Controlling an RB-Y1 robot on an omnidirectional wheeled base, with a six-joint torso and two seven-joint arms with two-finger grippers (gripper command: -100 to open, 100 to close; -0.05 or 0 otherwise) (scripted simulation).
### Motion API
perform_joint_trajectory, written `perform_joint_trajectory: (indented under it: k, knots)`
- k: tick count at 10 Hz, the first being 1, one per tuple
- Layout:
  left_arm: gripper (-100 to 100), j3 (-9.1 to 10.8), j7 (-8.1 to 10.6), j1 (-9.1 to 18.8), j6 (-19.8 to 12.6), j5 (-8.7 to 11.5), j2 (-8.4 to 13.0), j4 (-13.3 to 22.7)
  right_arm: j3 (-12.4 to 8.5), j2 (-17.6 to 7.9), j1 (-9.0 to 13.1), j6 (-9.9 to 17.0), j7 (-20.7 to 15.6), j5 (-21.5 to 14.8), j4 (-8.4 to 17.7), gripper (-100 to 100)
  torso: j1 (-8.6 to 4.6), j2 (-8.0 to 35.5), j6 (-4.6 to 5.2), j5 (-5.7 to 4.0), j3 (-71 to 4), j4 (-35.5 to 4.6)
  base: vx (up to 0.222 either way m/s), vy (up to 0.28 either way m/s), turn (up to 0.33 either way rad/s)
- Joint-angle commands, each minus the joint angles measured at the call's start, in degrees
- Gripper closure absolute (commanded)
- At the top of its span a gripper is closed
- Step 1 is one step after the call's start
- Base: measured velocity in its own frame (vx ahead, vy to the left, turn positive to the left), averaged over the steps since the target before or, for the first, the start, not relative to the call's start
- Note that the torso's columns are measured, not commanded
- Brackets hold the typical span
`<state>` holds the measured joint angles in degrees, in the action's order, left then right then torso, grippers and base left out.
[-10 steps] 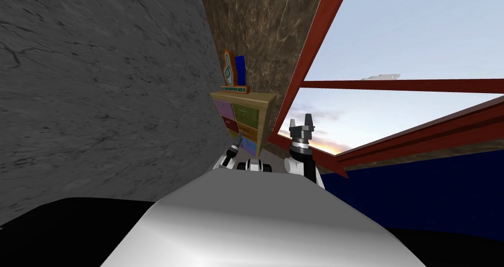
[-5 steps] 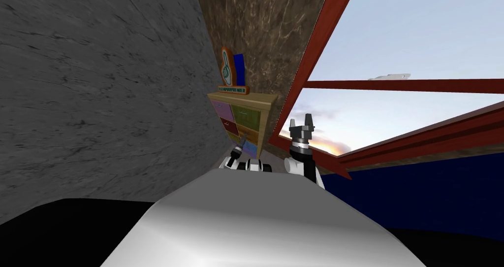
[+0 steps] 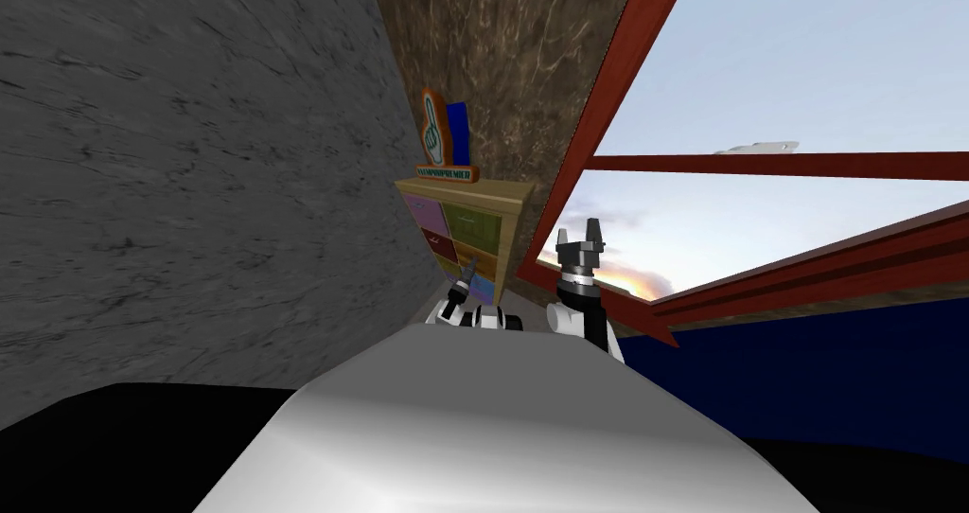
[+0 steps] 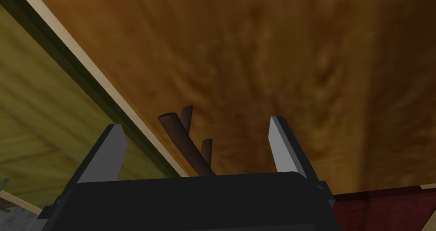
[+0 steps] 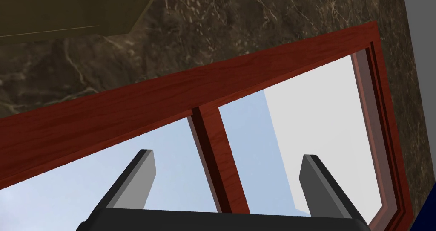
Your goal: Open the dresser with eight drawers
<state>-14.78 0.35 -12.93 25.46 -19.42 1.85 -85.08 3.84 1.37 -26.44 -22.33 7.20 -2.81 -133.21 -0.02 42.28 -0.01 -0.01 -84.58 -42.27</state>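
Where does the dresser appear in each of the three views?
Head view: the dresser stands in the corner, between the grey wall and the red window frame, with the left claw at its drawers.
Left wrist view: its orange drawer front, the dark handle between the open fingers.
Right wrist view: probably the dim olive slab beyond the open right claw, past the window frame.
Shared landmark: the window frame, head and right wrist views.

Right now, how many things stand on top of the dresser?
2: an orange-rimmed pointing-hand sign on the dresser top, and a blue block partly behind it, on the window side. Anything further back may be hidden.
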Motion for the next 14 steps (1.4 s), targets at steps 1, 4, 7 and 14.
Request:
perform_joint_trajectory:
  k: [1, 4, 7, 14]
  knots:
    - [100, -0.29, 0.25, -0.52, -0.22, -0.16, 0.25, -0.84, 0.0, 0.0, 0.0, 0.0, 0.0, 0.0, 0.0, 0, 0.03, 0.08, 0.01, 0.01, 0.06, -0.03, -0.082, 0.047, 0.015]
    - [100, -0.78, 0.69, -1.38, -0.63, -0.42, 0.68, -2.27, -0.01, -0.01, 0.02, 0.01, 0.0, 0.0, 0.01, 0, 0.24, -0.08, -0.05, 0.08, 0.0, 0.2, -0.16, 0.075, 0.015]
    - [100, -1.16, 1.06, -2.0, -0.65, -0.5, 1.05, -2.92, 0.0, 0.0, 0.01, 0.01, 0.0, 0.0, 0.01, 0, -0.1, -0.4, 0.0, -0.03, -0.21, 0.09, -0.127, 0.061, 0.013]
    - [-100, 6.47, 2.92, 6.66, -6.76, 0.03, 1.31, -1.14, 0.01, 0.0, 0.02, 0.01, 0.0, 0.0, 0.01, 0, -0.02, 0.02, 0.01, -0.01, 0.03, -0.03, -0.136, 0.036, -0.165]
